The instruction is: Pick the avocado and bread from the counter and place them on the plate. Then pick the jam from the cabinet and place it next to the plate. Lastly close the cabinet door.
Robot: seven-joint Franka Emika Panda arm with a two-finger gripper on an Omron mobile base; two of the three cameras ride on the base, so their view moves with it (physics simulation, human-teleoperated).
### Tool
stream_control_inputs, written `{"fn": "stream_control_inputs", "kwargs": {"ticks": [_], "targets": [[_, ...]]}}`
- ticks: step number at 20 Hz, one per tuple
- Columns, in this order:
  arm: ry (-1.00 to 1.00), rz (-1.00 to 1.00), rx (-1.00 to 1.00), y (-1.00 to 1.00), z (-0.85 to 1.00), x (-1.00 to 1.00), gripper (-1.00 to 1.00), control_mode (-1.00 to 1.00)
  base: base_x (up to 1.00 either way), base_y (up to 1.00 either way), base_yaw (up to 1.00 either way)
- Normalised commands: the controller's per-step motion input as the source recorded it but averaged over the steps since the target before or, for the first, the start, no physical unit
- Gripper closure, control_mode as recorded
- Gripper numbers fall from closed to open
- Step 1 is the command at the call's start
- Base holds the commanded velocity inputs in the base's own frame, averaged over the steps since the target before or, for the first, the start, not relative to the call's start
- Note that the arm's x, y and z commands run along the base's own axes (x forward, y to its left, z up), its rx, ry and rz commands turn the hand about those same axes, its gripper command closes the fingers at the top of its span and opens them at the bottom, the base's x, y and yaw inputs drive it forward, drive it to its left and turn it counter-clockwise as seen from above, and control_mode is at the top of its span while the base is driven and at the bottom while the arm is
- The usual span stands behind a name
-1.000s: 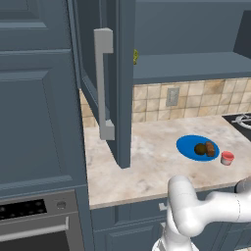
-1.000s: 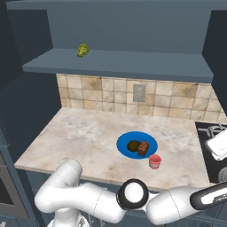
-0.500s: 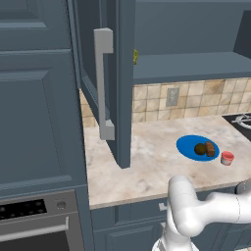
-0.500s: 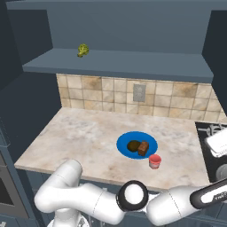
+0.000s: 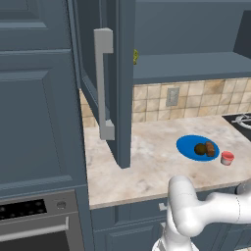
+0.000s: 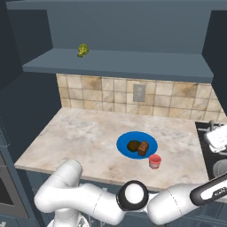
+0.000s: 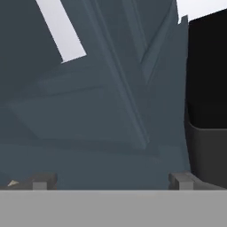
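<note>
The plate [image 5: 197, 147] lies flat on the counter [image 5: 147, 162], toward the right half of the worktop and about midway between its front edge and the tiled backsplash [image 6: 124, 91]. In the right base view the plate [image 6: 126, 138] sits about midway between the backsplash and the front edge.

The avocado [image 5: 200, 149] and the bread [image 5: 211, 149] both rest on the plate, side by side and touching or nearly touching. In the right base view the avocado [image 6: 133, 146] is to the left and the bread [image 6: 143, 148] to the right, the bread close to the plate's front-right rim.

The jam [image 5: 227, 158] stands upright on the worktop just beside the plate, off its front-right rim and near the front edge of the counter. The right base view shows the jam [image 6: 154, 161] overlapping the plate rim; whether they touch cannot be told.

The cabinet [image 6: 119, 62] is open, its inner shelf exposed. A small yellow-green item [image 6: 82, 50] sits on the shelf toward its left end.

The cabinet door [image 5: 120, 83] stands swung outward over the left part of the worktop, roughly square to the cabinet front. Its bar handle [image 5: 104, 83] runs vertically on the outer face.

The gripper [image 7: 113, 181] has its jaws spread wide, and nothing lies between the fingertips [image 7: 43, 181]. The hand view faces dark blue-grey panelled cabinetry at close range.
</note>
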Motion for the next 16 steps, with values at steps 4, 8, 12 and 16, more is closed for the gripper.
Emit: {"fn": "stream_control_inputs", "kwargs": {"ticks": [4, 8, 12, 16], "targets": [[0.01, 0.00, 0.14, -0.23, 0.12, 0.08, -1.00, -1.00, 0.00, 0.00, 0.00], [0.00, 0.00, 0.14, -0.23, 0.15, 0.07, -1.00, -1.00, 0.00, 0.00, 0.00], [0.00, 0.00, 0.12, -0.10, 0.18, 0.10, -1.00, -1.00, 0.00, 0.00, 0.00], [0.00, 0.00, 0.08, -0.01, 0.18, 0.11, -1.00, -1.00, 0.00, 0.00, 0.00]]}}
